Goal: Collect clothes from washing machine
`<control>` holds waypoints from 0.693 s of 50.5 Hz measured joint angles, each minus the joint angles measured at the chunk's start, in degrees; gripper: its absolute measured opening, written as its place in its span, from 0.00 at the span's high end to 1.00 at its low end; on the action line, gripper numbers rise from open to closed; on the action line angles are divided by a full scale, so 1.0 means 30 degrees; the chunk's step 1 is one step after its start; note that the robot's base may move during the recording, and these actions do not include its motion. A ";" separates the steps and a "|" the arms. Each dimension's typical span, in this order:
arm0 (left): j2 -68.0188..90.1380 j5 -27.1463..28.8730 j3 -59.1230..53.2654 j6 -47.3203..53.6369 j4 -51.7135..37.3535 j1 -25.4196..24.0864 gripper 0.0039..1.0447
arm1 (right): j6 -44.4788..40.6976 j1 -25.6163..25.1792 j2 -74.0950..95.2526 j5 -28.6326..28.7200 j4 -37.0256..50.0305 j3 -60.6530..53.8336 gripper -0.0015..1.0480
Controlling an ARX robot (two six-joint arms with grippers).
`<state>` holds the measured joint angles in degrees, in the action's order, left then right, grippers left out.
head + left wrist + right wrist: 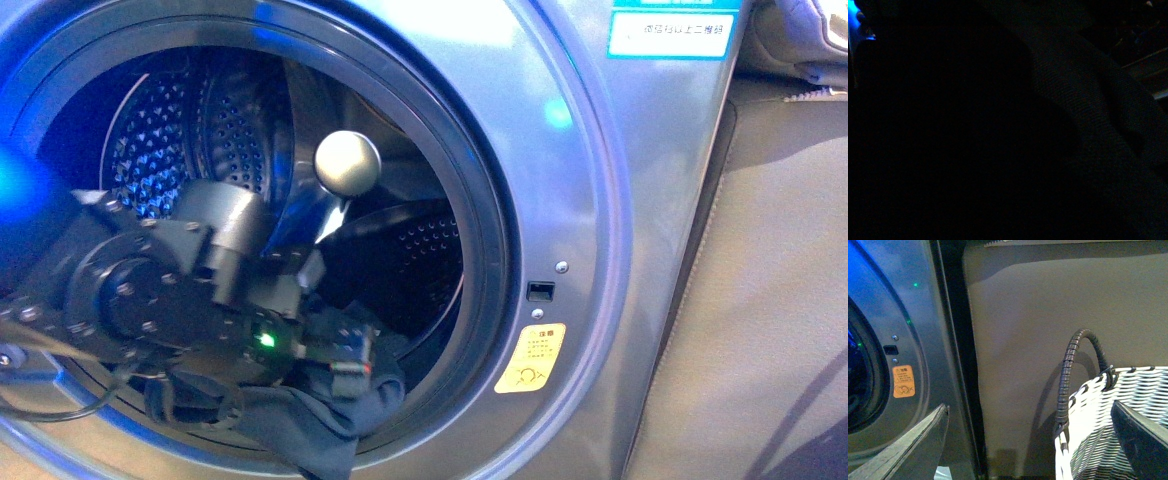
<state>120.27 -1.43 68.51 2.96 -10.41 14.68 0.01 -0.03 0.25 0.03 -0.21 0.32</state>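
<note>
The washing machine [600,200] is a grey front-loader whose round porthole fills the front view, its perforated drum [170,140] lit blue. My left arm reaches into the porthole's lower part. Its gripper [345,372] is shut on the clothes [310,425], a dark navy garment draped over the lower rim of the opening. The left wrist view is dark. In the right wrist view my right gripper [1033,440] stands open and empty, outside the machine, between the machine's front [903,330] and a woven basket [1118,425].
The white woven basket has a dark handle [1070,370] and stands close to my right gripper. A brown-grey cushioned surface [1048,315] lies behind it and to the right of the machine [770,300]. An orange warning sticker [530,357] marks the machine's front.
</note>
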 joint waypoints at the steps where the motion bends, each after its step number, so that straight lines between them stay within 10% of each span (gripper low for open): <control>1: 0.0029 0.0007 -0.0007 0.0175 0.0051 0.0029 0.06 | 0.0000 0.0000 0.0000 0.0000 0.0000 0.0000 0.07; 35: -0.2011 -0.2025 -0.3483 0.1974 -0.1858 -0.0474 0.85 | 0.0000 0.0000 0.0000 0.0000 0.0000 0.0000 0.07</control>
<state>114.24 -7.51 58.06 8.88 -15.99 13.26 0.01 -0.03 0.25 0.03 -0.21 0.32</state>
